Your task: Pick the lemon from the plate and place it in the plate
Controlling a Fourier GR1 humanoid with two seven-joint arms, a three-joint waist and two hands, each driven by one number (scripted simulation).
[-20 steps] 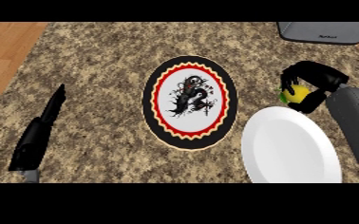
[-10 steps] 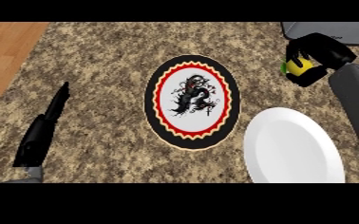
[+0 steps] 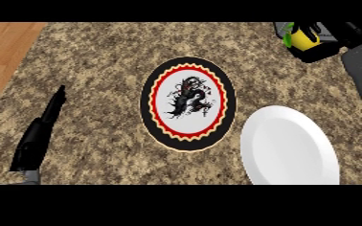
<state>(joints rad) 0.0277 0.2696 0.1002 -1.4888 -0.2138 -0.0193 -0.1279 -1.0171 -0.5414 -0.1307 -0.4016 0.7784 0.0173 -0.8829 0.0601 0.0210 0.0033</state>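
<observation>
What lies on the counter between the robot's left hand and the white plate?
In the head view, the patterned plate, black-rimmed with a red ring and a dark dragon figure, lies between the left hand and the white plate. Otherwise there is only speckled counter.

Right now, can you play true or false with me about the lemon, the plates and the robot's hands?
1. The lemon is held in the right hand. True.
2. The lemon sits on the white plate. False: that plate has nothing on it; the lemon is up at the top right, away from it.
3. The dragon plate has a red and black rim. True.
4. The left hand is holding the dragon plate. False: it rests open at the left edge, apart from the plate.
5. Both plates stand on a speckled counter. True.
</observation>
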